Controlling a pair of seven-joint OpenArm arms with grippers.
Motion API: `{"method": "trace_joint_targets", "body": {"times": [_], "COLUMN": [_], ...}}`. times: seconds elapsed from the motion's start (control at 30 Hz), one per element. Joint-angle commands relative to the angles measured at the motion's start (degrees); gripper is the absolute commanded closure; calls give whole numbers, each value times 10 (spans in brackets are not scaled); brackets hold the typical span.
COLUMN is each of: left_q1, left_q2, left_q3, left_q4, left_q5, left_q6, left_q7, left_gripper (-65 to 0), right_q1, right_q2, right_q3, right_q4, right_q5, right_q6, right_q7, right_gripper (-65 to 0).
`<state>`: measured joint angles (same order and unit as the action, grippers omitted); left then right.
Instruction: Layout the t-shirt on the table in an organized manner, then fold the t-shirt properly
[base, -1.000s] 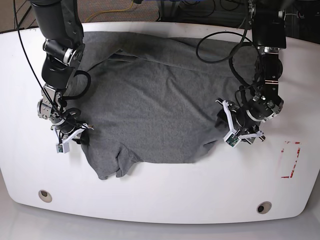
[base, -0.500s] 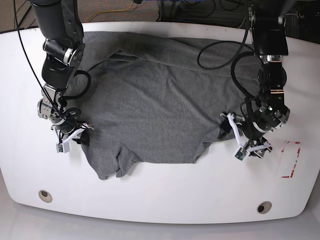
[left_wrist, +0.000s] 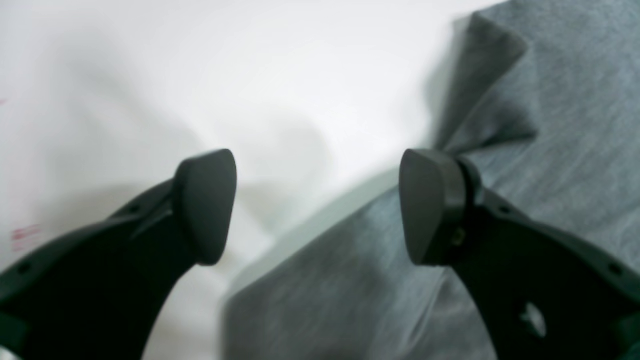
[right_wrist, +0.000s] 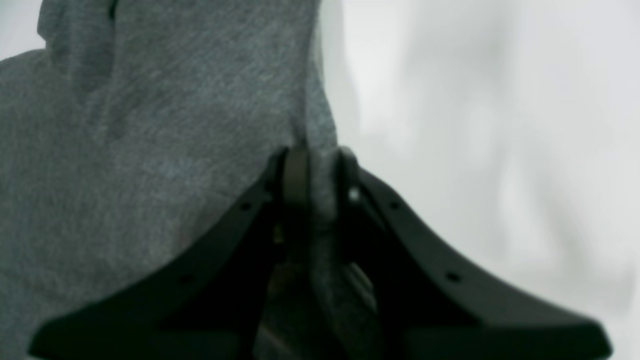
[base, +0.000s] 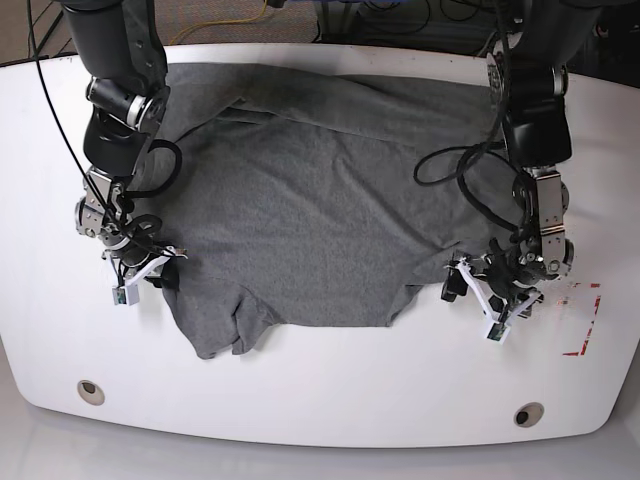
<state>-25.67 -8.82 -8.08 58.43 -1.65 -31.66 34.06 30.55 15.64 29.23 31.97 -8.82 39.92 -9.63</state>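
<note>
The dark grey t-shirt (base: 310, 210) lies spread over the white table (base: 330, 385), with wrinkles and a folded bottom-left corner. My right gripper (base: 160, 270) is at the shirt's left edge and is shut on a pinch of its fabric (right_wrist: 315, 170); the shirt (right_wrist: 150, 125) fills the left of that view. My left gripper (base: 470, 293) is open at the shirt's right edge. In the left wrist view the gripper (left_wrist: 317, 205) straddles the shirt's edge, one fingertip (left_wrist: 430, 205) over the cloth (left_wrist: 550, 100) and the other over bare table (left_wrist: 200, 75).
Two round grommet holes (base: 90, 391) (base: 527, 415) sit near the table's front edge. Red tape marks (base: 583, 320) lie right of my left gripper. A black cable loop (base: 445, 165) hangs over the shirt's right part.
My left arm has moved toward the table's front along the shirt's right edge, staying open. My right gripper has not moved and keeps hold of the shirt.
</note>
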Motion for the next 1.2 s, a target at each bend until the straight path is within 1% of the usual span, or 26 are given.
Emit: {"method": "trace_joint_targets", "body": {"times": [0.0, 0.1, 0.17, 0.27, 0.3, 0.33, 0.37, 0.4, 0.43, 0.5, 0.6, 0.67, 0.73, 0.87, 1.1, 1.17], "left_q1": [-29, -35, -35, -35, -34, -34, -34, -34, -34, -33, -26, -21, -10, 5, 39, 44], "left_q2": [-7, -6, -6, -7, -8, -9, -10, -10, -10, -10, -10, -10, -10, -11, -11, -11], "left_q3": [-2, -2, -2, 8, 16, 21, 31, 33, 36, 37, 37, 37, 39, 40, 40, 40], "left_q4": [-32, -55, -54, -53, -53, -53, -53, -53, -53, -52, -35, -16, 4, 49, 152, 166], "left_q5": [-5, -5, -5, -5, -5, -6, -6, -6, -6, -6, -6, -6, -6, -6, -5, -5], "left_q6": [0, -1, -1, -6, -12, -16, -28, -32, -45, -61, -74, -76, -76, -77, -78, -76], "left_q7": [-18, -18, -17, -15, -11, -9, -1, 1, 9, 20, 34, 40, 44, 54, 69, 69], "left_gripper": [-478, -475, -450, -357, -312, -292, -242, -229, -193, -157, -107, -78, -57, -38, -39, -42], "right_q1": [13, 13, 13, 13, 13, 13, 13, 13, 13, 13, 13, 13, 13, 13, 13, 13], "right_q2": [1, 1, -1, -2, -2, -2, -2, -2, -2, -3, -3, -3, -3, -3, -3, -3], "right_q3": [1, 1, 1, 1, 1, 1, 1, 1, 1, 1, 1, 1, 1, 1, 1, 1], "right_q4": [8, 8, 8, 8, 8, 8, 8, 8, 8, 8, 8, 8, 8, 8, 8, 8], "right_q5": [1, 1, 1, 1, 1, 1, 1, 1, 1, 1, 1, 1, 1, 1, 1, 1], "right_q6": [1, 1, 1, 1, 1, 1, 1, 1, 1, 1, 1, 1, 1, 1, 1, 1], "right_q7": [-2, -2, -2, -2, -2, -2, -1, -1, -1, -1, -1, -1, -1, -1, -1, -1], "right_gripper": [-89, -89, -89, -89, -89, -89, -89, -89, -89, -89, -89, -89, -89, -89, -89, -89]}}
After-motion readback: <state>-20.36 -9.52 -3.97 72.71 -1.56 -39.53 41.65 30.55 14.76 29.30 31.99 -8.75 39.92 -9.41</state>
